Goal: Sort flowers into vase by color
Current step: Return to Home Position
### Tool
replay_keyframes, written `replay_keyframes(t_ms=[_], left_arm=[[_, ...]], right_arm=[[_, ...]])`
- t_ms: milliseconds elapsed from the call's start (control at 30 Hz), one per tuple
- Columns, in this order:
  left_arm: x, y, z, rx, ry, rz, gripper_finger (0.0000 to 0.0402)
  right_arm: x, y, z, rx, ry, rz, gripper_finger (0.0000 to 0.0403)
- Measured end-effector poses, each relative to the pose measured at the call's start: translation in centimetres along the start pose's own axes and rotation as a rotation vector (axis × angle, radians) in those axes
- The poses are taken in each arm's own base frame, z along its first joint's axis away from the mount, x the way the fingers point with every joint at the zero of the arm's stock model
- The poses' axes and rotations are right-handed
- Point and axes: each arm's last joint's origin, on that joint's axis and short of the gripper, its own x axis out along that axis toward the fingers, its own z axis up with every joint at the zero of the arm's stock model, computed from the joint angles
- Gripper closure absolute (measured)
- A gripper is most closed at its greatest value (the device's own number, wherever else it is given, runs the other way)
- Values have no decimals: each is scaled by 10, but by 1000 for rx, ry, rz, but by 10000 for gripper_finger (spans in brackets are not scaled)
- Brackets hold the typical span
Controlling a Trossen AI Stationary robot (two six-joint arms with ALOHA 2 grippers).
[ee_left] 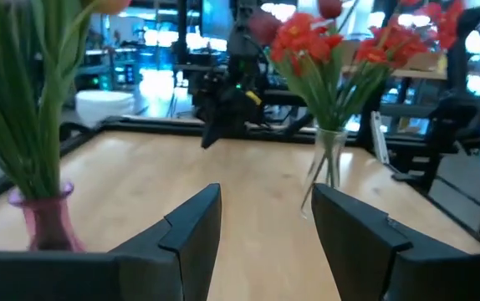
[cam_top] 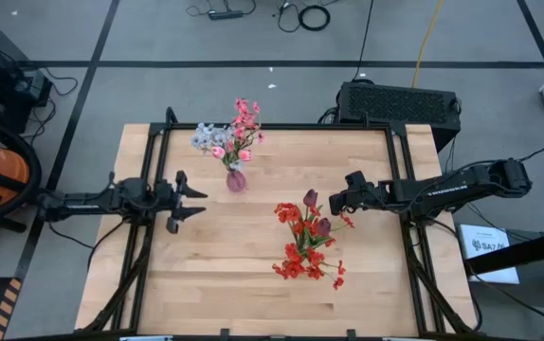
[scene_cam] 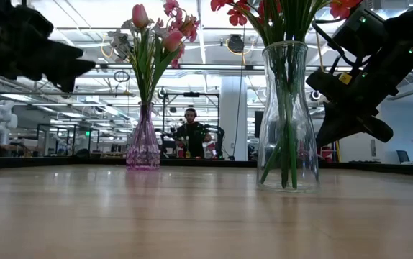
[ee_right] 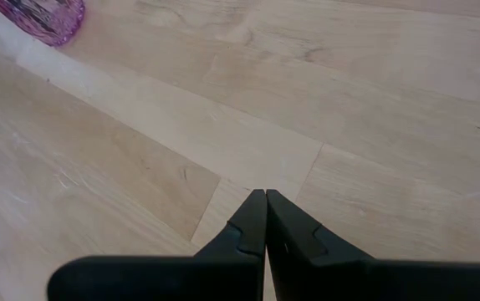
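Left gripper fingers spread; right gripper pinched closed

Nothing can be read; the dark print on the white sheet is too small to tell.

So the clear glass vase is sitting mid-table with its red flowers fanning out wide over it, so coming straight down there is getting blocked. The right gripper is hanging just beside that vase, crowding one side. The violet vase with pink flowers is standing apart from the clear vase, leaving a bare lane of table between them. The left gripper is hovering past the violet vase, even farther off.
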Motion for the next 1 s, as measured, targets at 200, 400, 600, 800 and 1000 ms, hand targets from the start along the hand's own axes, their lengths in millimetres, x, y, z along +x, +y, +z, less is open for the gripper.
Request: replay_keyframes(t_ms=[200,400,600,800,1000], left_arm=[[0,-1,1,25,-24,-28,207],[0,-1,1,21,-22,-24,207],[0,-1,1,22,-19,-21,207],[0,-1,1,21,-19,-19,207],[0,-1,1,21,-18,-18,207]], right_arm=[[0,0,0,2,0,-1,403],[0,1,1,21,-4,9,403],[-2,10,5,-130,-23,122,403],[-2,12,5,-392,-28,152,403],[-4,16,1,-592,-10,208,403]])
